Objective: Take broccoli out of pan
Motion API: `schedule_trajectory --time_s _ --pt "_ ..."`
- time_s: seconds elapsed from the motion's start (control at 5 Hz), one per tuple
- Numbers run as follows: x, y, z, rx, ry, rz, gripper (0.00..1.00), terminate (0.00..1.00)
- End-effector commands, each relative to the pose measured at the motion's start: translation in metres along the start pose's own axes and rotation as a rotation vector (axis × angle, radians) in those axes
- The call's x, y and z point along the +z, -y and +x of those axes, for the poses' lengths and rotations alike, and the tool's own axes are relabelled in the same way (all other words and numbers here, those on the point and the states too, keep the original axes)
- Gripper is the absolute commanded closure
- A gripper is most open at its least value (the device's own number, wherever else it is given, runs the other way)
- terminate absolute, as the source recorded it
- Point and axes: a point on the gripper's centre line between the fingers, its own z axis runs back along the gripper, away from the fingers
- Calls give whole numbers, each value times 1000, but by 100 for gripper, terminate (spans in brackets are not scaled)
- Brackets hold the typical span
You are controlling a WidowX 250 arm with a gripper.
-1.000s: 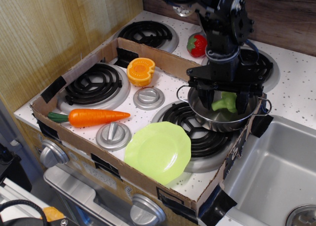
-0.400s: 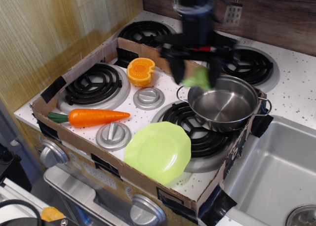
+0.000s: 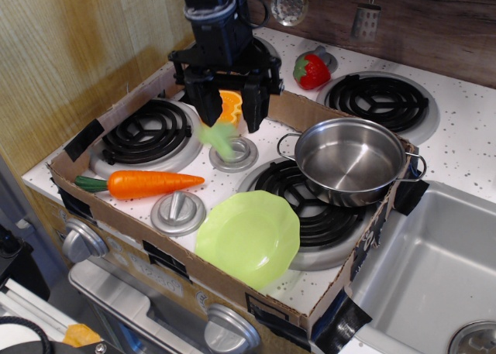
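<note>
A toy stove on a speckled counter (image 3: 465, 145) carries the empty pan (image 3: 350, 160) on the front-right burner. The pincer (image 3: 230, 104) hangs left of the pan with jaws apart, and the broccoli (image 3: 219, 139) appears blurred just below them, apparently released, over a grey stove knob (image 3: 235, 154). The floret looks light, rigid and slightly slick; grip across the bumpy head.

A carrot (image 3: 147, 183) lies near the front-left coil burner (image 3: 147, 132), a lime-green plate (image 3: 249, 237) rests at the front edge, a strawberry (image 3: 311, 71) sits behind, and a steel sink (image 3: 434, 269) lies right.
</note>
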Motion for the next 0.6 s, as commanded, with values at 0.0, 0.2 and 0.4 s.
schedule_trajectory --time_s 0.0,0.2,0.4 --pt "2 -36 3 -28 91 41 100 0" --pt "6 -42 10 -57 75 35 0 0" --pt "8 -39 18 -69 80 39 0 0"
